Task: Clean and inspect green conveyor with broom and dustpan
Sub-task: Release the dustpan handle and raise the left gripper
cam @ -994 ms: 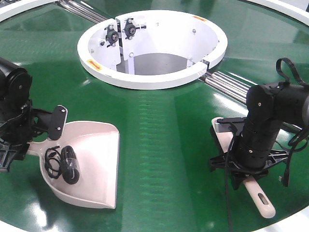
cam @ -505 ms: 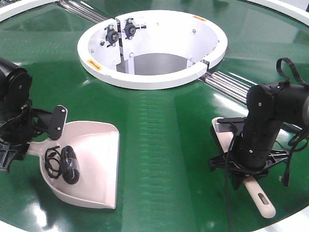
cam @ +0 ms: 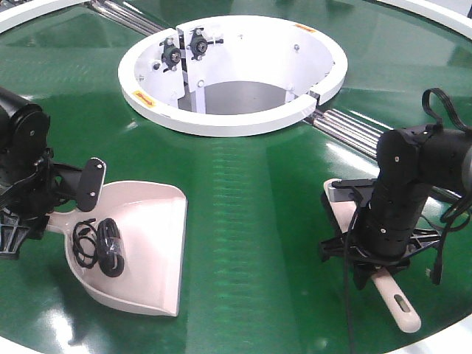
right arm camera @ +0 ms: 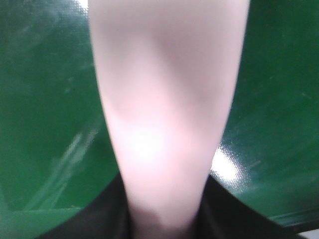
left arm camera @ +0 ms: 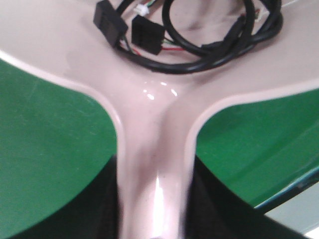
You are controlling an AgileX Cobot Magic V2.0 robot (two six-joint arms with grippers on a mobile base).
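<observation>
The desk (cam: 243,221), a glossy dark green circular conveyor belt, is carrying both tools. At near left a pale pink-beige plastic dustpan (cam: 158,221) is lying with its wide lip facing right, and a coiled black cable bundle (cam: 103,251) is sitting inside it. The left pincer (left arm camera: 155,199) is clenching the dustpan's handle. At near right, well apart, the right pincer (right arm camera: 164,214) is gripping the slim handle of the pale pink-beige plastic broom (cam: 394,299), whose head is hiding under the arm. Farther off, the white ring-shaped hub (cam: 221,122) and silver metal rollers (cam: 354,129) are showing. The gathering step appears to be finishing. The next move is probably letting go of the dustpan and raising the left pincer away, leaving the cable inside.
</observation>
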